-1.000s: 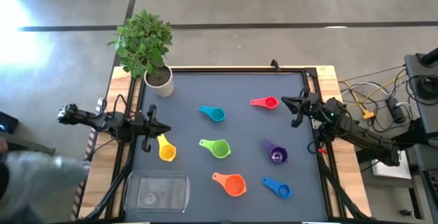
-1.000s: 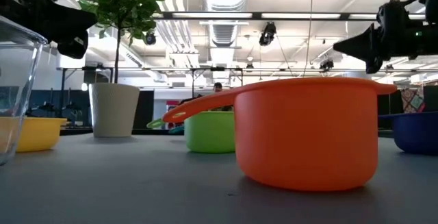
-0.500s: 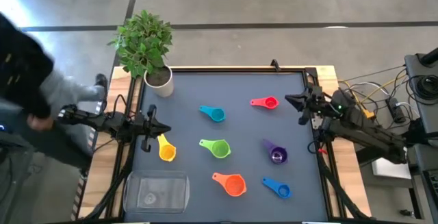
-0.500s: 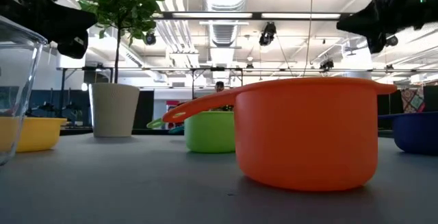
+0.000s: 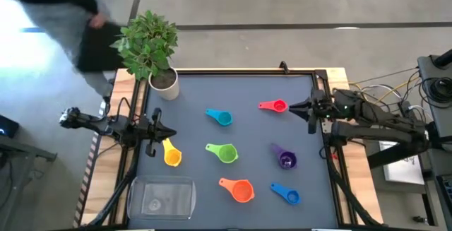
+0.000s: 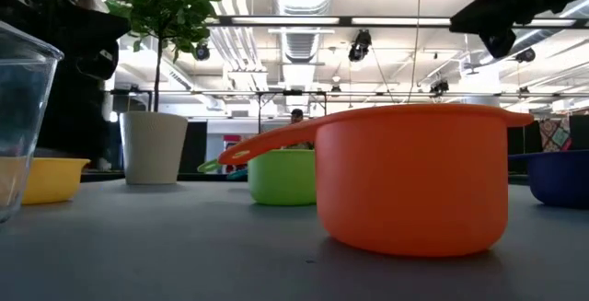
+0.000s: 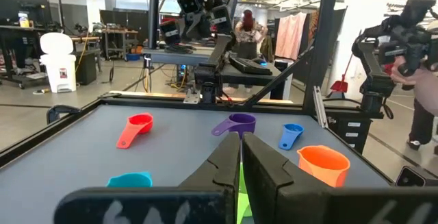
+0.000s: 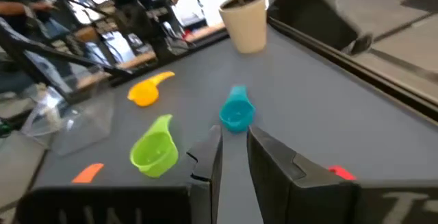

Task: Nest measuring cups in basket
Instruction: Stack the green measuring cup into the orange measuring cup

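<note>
Seven measuring cups lie apart on the dark table, each resting on its base: teal (image 5: pixel 220 118), red-pink (image 5: pixel 275 106), yellow (image 5: pixel 171 154), green (image 5: pixel 224 152), purple (image 5: pixel 284 159), orange (image 5: pixel 239 190) and blue (image 5: pixel 287 194). The clear basket (image 5: pixel 161 198) sits at the near left with nothing in it. My left gripper (image 5: pixel 172 133) is shut and level at the left edge, just beyond the yellow cup. My right gripper (image 5: pixel 292 107) hovers high at the right edge beside the red-pink cup. A narrow gap shows between its fingers (image 8: pixel 234 142), with nothing in it.
A white pot (image 5: pixel 164 83) with a green plant stands at the far left corner. A black frame rail (image 5: pixel 321 97) runs along the table's edges. A person in dark clothes (image 5: pixel 85 19) walks on the floor beyond the far left corner.
My right gripper has risen well above the table, and its arm has swung so that it now lies more squarely across the right edge. Its tip stays near the red-pink cup. The person beyond the left edge has walked toward the far side. No cup has moved.
</note>
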Robot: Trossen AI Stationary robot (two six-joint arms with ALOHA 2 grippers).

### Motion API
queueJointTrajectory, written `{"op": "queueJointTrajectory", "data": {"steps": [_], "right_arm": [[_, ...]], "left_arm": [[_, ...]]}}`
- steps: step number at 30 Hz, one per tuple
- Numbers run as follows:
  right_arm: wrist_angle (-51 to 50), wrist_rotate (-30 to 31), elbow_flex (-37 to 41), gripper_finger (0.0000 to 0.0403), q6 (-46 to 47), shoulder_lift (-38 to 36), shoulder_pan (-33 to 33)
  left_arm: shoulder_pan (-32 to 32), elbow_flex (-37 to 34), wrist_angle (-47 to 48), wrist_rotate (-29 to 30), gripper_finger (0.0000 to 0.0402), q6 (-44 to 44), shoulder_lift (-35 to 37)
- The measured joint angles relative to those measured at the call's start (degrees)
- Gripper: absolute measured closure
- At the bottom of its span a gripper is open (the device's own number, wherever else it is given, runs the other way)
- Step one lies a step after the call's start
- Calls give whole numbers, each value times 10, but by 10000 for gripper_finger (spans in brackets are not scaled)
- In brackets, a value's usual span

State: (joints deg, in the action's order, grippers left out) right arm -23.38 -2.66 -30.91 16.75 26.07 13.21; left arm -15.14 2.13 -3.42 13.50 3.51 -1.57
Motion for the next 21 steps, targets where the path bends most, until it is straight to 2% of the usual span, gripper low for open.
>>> {"op": "queueJointTrajectory", "data": {"steps": [5, 8, 12, 17, 21], "right_arm": [[2, 98, 1, 344, 23, 54, -91], [2, 134, -8, 344, 39, 92, -143], [4, 147, -25, 344, 70, 138, -199], [4, 147, -43, 342, 96, 206, -239], [-1, 143, -54, 317, 105, 265, -260]], "left_arm": [[0, 0, 0, 0, 402, 0, 0], [0, 0, 0, 0, 402, 0, 0], [0, 0, 0, 0, 402, 0, 0], [0, 0, 0, 0, 402, 0, 0], [0, 0, 0, 0, 402, 0, 0]]}}
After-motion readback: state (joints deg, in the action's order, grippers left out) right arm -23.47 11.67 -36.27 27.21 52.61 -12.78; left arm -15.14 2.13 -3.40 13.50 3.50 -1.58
